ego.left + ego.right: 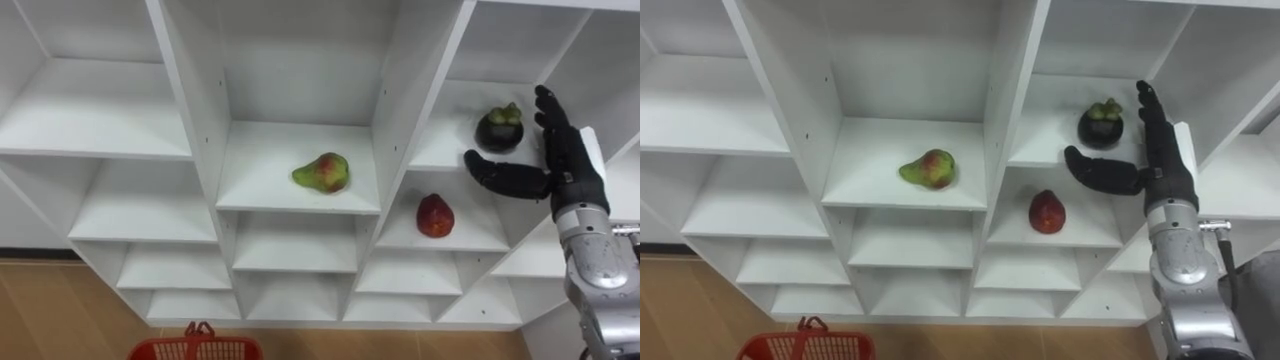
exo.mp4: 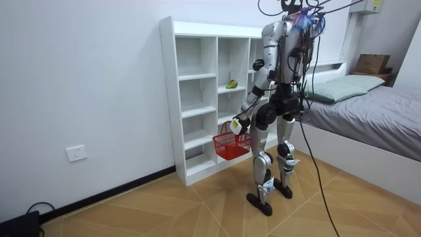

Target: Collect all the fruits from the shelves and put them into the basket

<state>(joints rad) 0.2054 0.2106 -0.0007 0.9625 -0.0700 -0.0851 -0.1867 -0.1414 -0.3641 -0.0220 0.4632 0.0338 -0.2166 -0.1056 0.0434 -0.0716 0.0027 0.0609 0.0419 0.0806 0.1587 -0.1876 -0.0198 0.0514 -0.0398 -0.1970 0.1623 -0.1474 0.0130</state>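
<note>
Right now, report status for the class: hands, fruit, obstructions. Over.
Right robot hand open beside dark round mangosteen, not gripping. Left robot hand carries red plastic basket. Green-red pear, red fruit on white shelves. Nothing blocking.

A white open-shelved closet [image 1: 1016,80] held a green-and-red pear [image 1: 927,168] in its middle compartment. Its upper right compartment held a dark purple mangosteen [image 1: 1100,124], and the shelf beneath a red rounded fruit [image 1: 1046,212], perhaps a peach. The black right hand [image 1: 1165,165] reached into that upper right compartment, fingers straight, thumb spread. A red plastic basket [image 1: 805,346] showed below the closet.
</note>
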